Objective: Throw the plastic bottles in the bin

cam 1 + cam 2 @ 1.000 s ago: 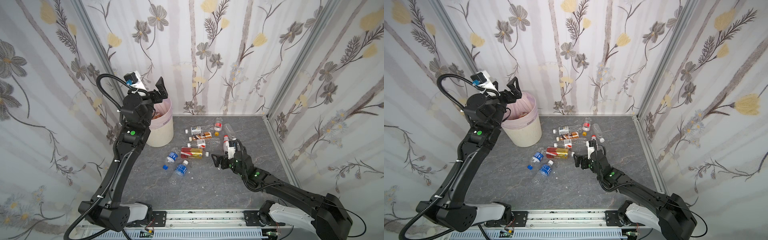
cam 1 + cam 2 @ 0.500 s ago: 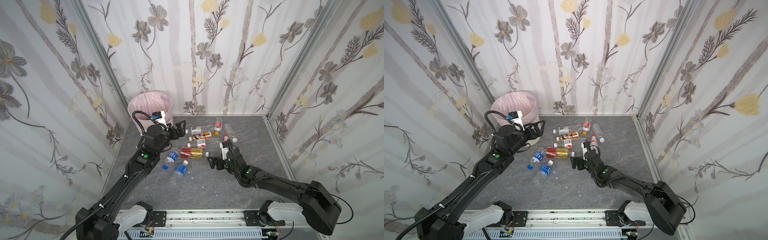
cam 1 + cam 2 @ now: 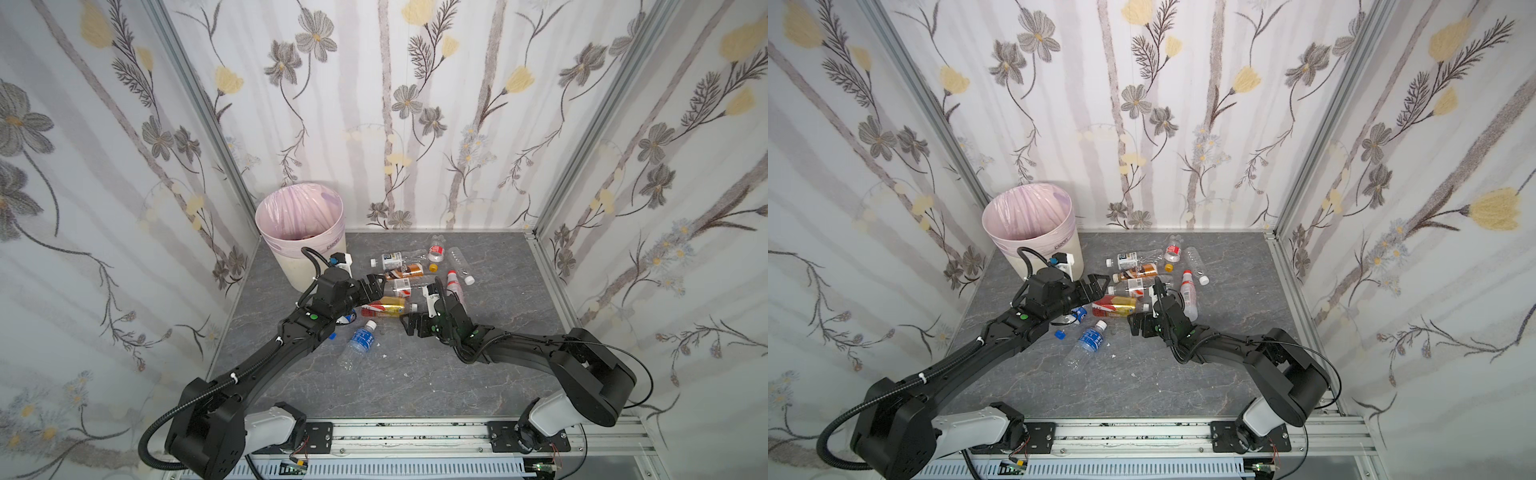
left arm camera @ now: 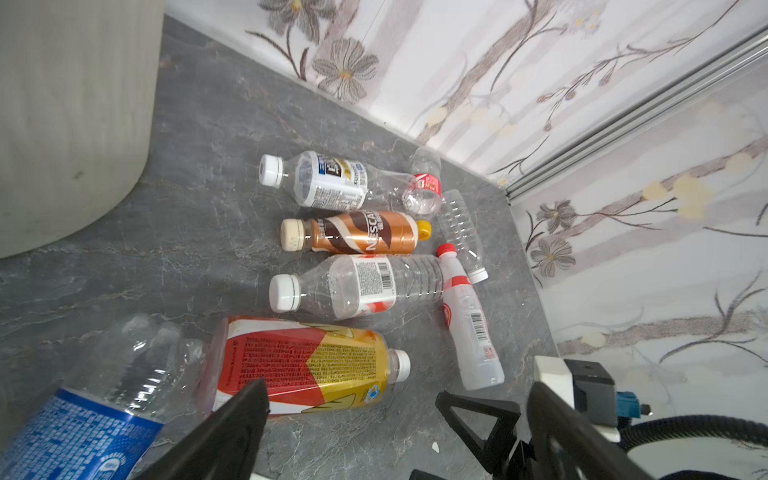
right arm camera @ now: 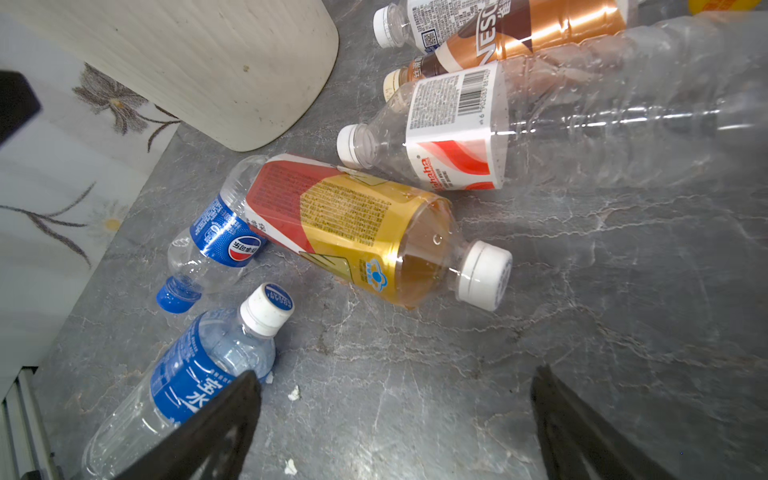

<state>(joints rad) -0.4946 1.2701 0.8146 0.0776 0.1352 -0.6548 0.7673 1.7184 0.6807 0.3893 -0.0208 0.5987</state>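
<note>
The left gripper [image 3: 372,287] is wide open and holds nothing. A second ago it was high up over the bin [image 3: 293,266]. Now it is down low by the pile of bottles, and the bin's mouth is in plain sight. In the left wrist view its two black fingers [image 4: 226,434] stand far apart. One of them is in front of the red and gold bottle [image 4: 307,365], which lies on its side on the grey floor [image 3: 415,374]. I cannot tell if the finger touches it. Just past that bottle lie a clear bottle with a red and white label [image 4: 365,286], a brown coffee bottle [image 4: 361,232] and a bottle with a white label [image 4: 328,183]. They lie side by side with their caps on the bin's side. A thin white bottle with a red cap [image 4: 469,324] lies by their far ends. The left arm is stretched out long and low from the rail [image 3: 415,436] at the front. The right gripper [image 3: 411,326] is open and empty too. It has slid a little to the left and sits near the white cap of the red and gold bottle. Its arm lies low over the floor, with the elbow back on the right. In front of it lie a water bottle with a blue label [image 5: 195,374] and a small bottle with a blue cap [image 5: 216,245]. The bin stands in the back left corner.
</note>
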